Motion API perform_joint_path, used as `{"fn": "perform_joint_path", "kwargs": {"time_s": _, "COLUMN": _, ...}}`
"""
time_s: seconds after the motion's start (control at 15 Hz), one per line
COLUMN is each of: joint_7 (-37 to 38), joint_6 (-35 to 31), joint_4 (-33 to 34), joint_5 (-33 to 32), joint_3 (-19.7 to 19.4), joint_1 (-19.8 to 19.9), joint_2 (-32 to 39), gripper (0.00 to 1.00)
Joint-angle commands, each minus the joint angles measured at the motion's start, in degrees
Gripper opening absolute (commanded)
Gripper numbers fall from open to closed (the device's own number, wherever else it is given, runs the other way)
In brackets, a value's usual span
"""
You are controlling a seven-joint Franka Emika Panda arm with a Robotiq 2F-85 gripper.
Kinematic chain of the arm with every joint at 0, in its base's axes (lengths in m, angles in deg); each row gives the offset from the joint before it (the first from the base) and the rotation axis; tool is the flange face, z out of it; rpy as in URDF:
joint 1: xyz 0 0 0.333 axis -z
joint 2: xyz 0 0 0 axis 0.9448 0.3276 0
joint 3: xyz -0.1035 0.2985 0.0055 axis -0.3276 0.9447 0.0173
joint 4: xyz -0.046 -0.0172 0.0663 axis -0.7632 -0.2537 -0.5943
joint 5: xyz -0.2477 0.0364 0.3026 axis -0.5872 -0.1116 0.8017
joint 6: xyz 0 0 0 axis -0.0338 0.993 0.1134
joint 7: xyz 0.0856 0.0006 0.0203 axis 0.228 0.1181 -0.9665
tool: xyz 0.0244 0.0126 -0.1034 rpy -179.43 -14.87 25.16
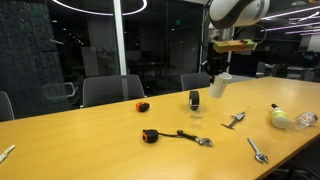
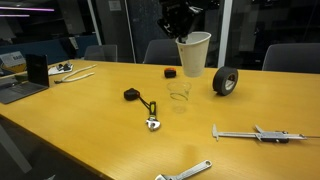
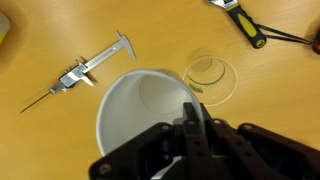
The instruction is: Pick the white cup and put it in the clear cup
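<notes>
Above the table: the white cup [image 2: 194,55] hangs in the air, clear of the wooden table [image 2: 90,130], mouth upward and slightly tilted
Claw: the gripper [image 3: 192,118] is closed onto the rim of the white cup, with 1 finger [image 3: 190,105] reaching over the rim in the wrist view; it holds nothing else
Clear cup: the clear cup [image 2: 179,92] stands upright on the table, empty, below the white cup and a little to one side of it; in the wrist view its round rim [image 3: 210,78] shows just beside the white cup's mouth, not under it
Tape roll: a black tape roll [image 2: 226,82] stands on edge near the clear cup
Caliper: a metal caliper [image 3: 85,72] lies flat on the wood, well apart from both cups
Cable tool: a small black block [image 2: 132,95] lies near the clear cup, with a dark cord running to a wrench [image 2: 152,122]
Far edge: a laptop [image 2: 15,90] sits at the table's end in an exterior view
</notes>
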Motion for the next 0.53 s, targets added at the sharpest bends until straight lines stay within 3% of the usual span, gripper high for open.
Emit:
{"fn": "perform_joint_path", "kwargs": {"time_s": 0.0, "joint_7": 3.34, "joint_6": 2.03, "joint_4": 4.53, "joint_5": -0.51, "joint_3": 2.02, "joint_1": -1.57, "joint_2": 2.25, "gripper": 0.06}}
{"fn": "perform_joint_path", "kwargs": {"time_s": 0.47, "joint_7": 3.35, "joint_6": 0.96, "joint_4": 7.55, "joint_5": 1.02, "joint_3": 2.59, "joint_1": -3.80, "joint_2": 7.45, "gripper": 0.07}}
